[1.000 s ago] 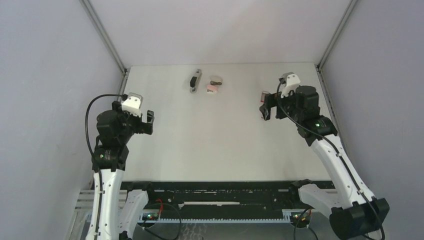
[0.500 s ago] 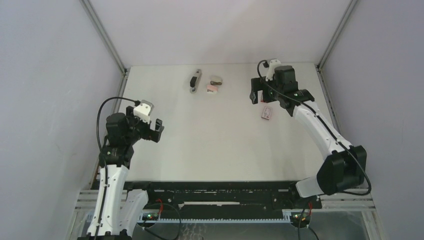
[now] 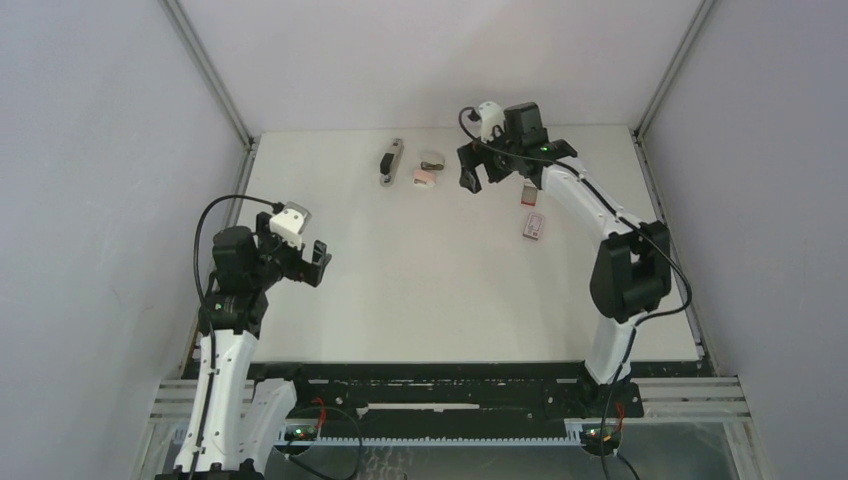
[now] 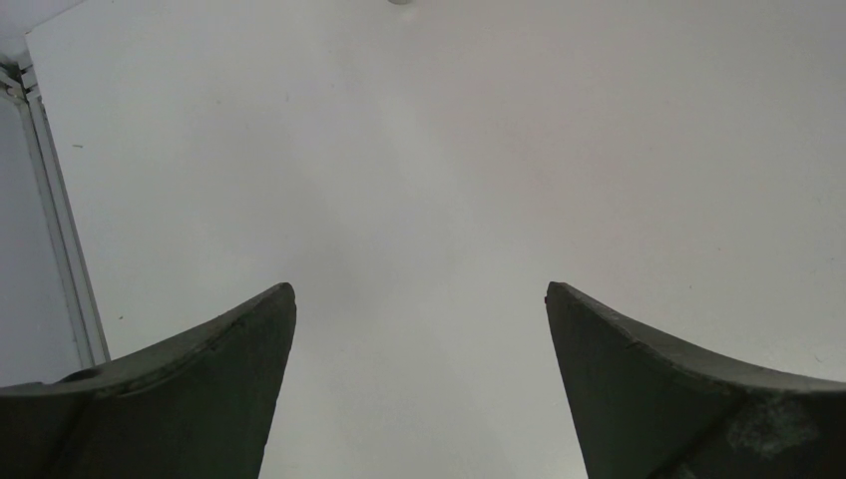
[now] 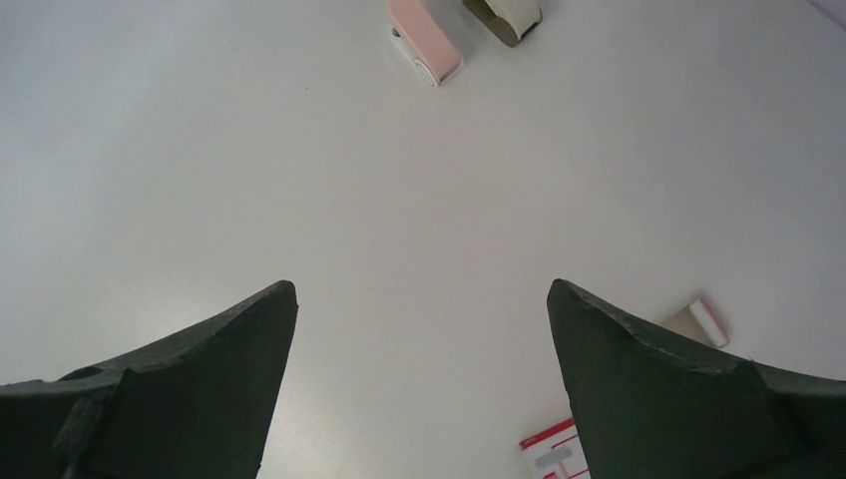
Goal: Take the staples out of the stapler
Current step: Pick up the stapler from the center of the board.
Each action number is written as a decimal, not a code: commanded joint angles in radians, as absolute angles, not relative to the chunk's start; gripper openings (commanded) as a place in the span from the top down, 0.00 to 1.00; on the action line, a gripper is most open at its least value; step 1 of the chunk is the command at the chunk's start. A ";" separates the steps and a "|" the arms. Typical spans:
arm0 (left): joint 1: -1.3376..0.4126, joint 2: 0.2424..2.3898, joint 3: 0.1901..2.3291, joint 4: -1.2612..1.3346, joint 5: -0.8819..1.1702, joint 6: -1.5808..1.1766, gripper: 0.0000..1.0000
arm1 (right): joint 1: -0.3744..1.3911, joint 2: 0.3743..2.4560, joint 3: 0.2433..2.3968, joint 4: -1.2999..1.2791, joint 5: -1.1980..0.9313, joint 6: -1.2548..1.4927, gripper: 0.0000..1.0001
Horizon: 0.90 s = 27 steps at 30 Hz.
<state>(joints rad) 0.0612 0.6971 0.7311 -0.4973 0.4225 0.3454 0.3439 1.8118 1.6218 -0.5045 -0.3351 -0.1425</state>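
Slim dark grey metal stapler [image 3: 390,162]: white desk's [image 3: 430,290] eleven o'clock
Right claw [image 3: 477,178]: apart (empty), one o'clock
Left claw [image 3: 312,262]: apart, nine o'clock

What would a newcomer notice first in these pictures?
The right arm stretches far across the white table, its open right gripper near the small pink-and-grey piece. Just left of that lies the dark stapler, untouched near the far edge. The left gripper hangs open over the table's near left.
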 commanded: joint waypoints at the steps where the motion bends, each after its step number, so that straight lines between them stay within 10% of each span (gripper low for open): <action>1: 0.067 0.691 0.708 -0.468 0.450 0.368 0.00 | 0.392 1.908 1.755 -0.540 -0.323 -0.325 0.05; 27: 0.067 0.721 0.679 -0.514 0.471 0.471 0.00 | 0.482 2.440 2.285 -0.486 -0.276 -0.395 0.07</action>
<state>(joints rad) 0.0616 0.7219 0.6876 -0.5167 0.4500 0.4355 0.4652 2.4214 2.2150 -0.5735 -0.2489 -0.4484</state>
